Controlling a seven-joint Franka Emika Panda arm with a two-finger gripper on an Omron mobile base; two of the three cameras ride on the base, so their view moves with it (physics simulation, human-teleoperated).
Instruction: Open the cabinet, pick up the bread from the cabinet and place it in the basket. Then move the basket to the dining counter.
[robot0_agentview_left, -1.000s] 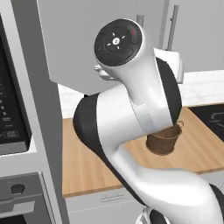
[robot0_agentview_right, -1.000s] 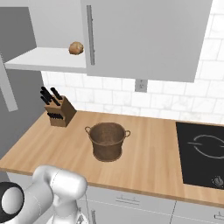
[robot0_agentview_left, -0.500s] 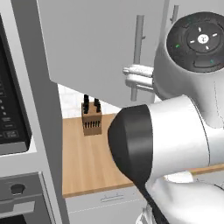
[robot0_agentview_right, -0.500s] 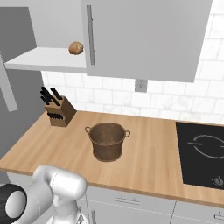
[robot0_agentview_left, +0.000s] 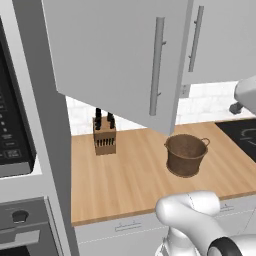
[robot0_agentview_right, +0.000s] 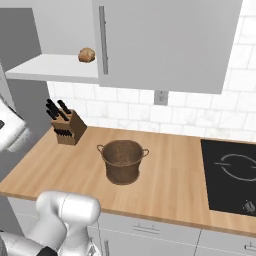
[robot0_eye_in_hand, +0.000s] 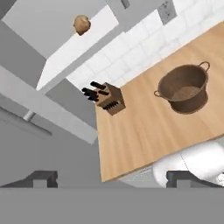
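White-tile wall, wood bench (robot0_agentview_right: 165, 175) below, grey cabinet (robot0_agentview_right: 160, 45) above with its door swung out.

Bread (robot0_agentview_right: 86, 54) sits on the white shelf (robot0_agentview_right: 50, 67) inside the cabinet, toward the back, just beside the door's bar handle (robot0_agentview_right: 103, 40) as seen from the right base view. Hand view has it too, up on the shelf, well clear of everything else.

Basket (robot0_agentview_right: 122, 161) stands upright on the bench below and a bit to the right of the shelf, empty. Knife block (robot0_agentview_right: 67, 127) to its left by the wall, apart from it. Stovetop (robot0_agentview_right: 232, 175) further right.

What changed: a second ago the arm filled the left base view in front of the basket; half a second ago it was up by the handle. Now it has swung clear, only the elbow low and the raised hand at the edge in both base views. Fingers (robot0_eye_in_hand: 113, 178) have spread over that same second and stand wide apart, gripping nothing; their tips frame the bench edge in the hand view, camera looking across at block, basket and shelf from a distance.

Read: door-opening step looks done, handle released, arm backed off. Next job is the reach up to the shelf for the bread. Door edge hangs close to that path, so the approach likely needs to come from the open side.
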